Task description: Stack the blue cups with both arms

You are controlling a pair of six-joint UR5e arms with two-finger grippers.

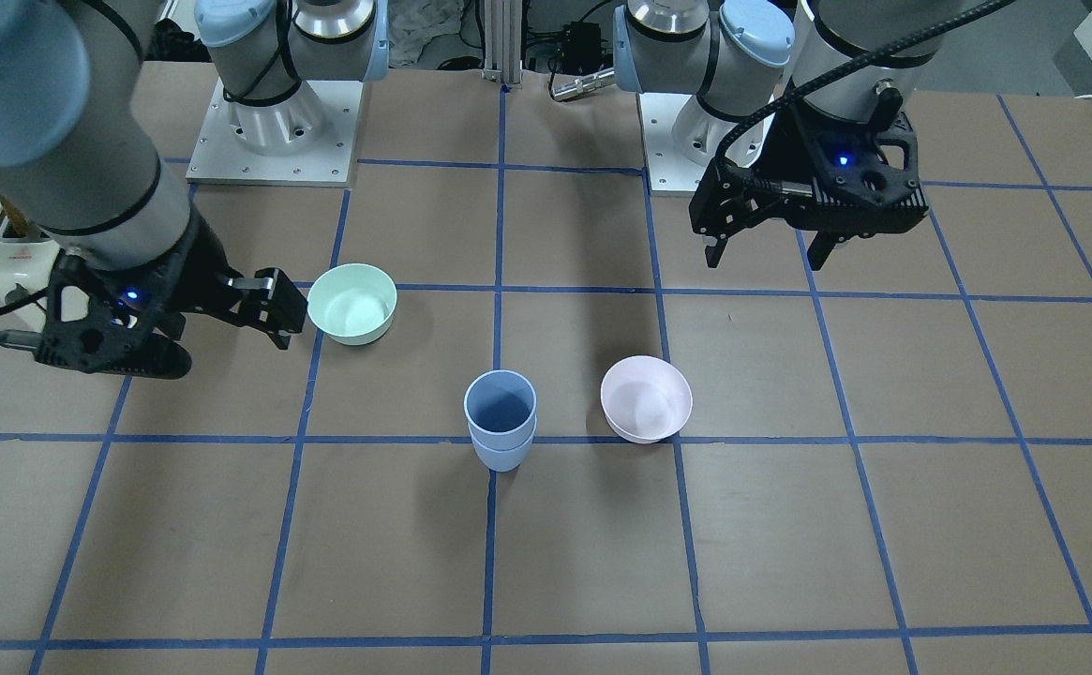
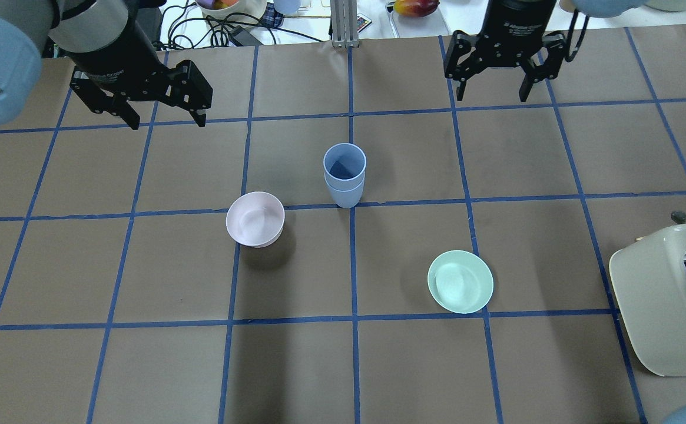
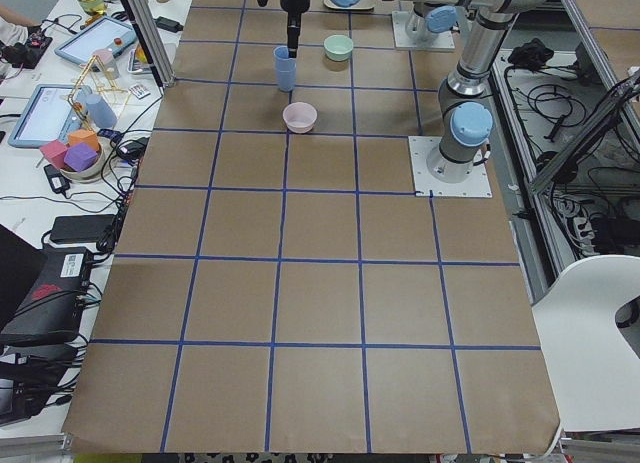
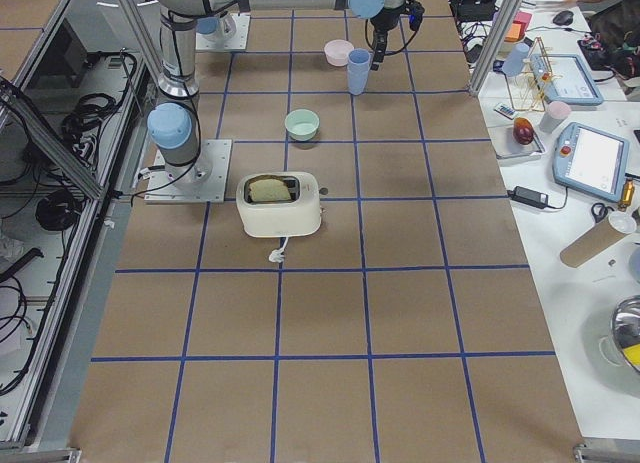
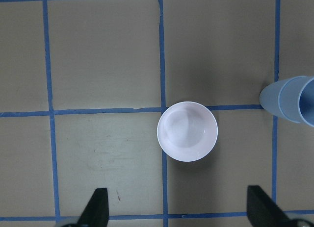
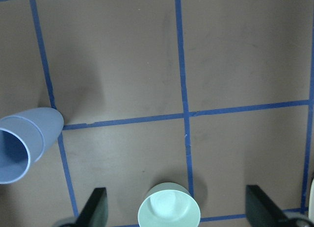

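The two blue cups (image 1: pixel 501 417) stand nested, one inside the other, upright near the table's middle; the stack also shows in the overhead view (image 2: pixel 344 174), at the right edge of the left wrist view (image 5: pixel 294 97) and at the left edge of the right wrist view (image 6: pixel 24 143). My left gripper (image 2: pixel 168 121) is open and empty, raised above the table left of the stack and beyond it, and also shows in the front view (image 1: pixel 769 258). My right gripper (image 2: pixel 491 94) is open and empty, raised right of the stack, and also shows in the front view (image 1: pixel 227 323).
A pale pink bowl (image 2: pixel 255 218) sits just left of the stack, below the left gripper (image 5: pixel 187 131). A mint-green bowl (image 2: pixel 460 281) sits nearer me on the right. A cream toaster (image 2: pixel 666 300) stands at the right edge.
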